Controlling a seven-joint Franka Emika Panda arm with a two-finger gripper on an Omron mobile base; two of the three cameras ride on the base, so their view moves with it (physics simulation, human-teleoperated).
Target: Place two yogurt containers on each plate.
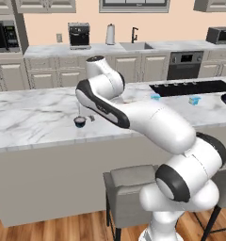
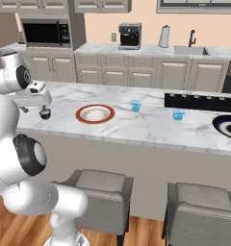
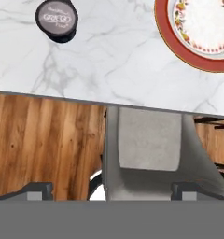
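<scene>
The two-finger claw at the end of the white arm points straight down with its jaws spread wide and nothing between them; the two dark fingertips frame a grey upholstered stool seat and the brown wooden plank floor below the counter edge. Ahead of the claw, on the white grey-veined marble island counter, a small squat dark navy yogurt cup with a pale printed lid stands upright, well clear of the fingers and untouched. In the right base view the claw hangs just above and beside this navy cup, near the counter's front edge. On the far side of the cup from the arm lies the round white-centred plate with a broad red-orange rim, bare of cups; its floral inner border shows in the hand view. Farther along the counter, well apart from the claw, two small light blue yogurt cups stand on the marble: one just past the red-rimmed plate, the other in front of the black rectangular cooktop. Beyond that, farthest from the claw, rests the round plate with a broad dark navy rim, a white ring inside it and a dark centre, also without cups.
</scene>
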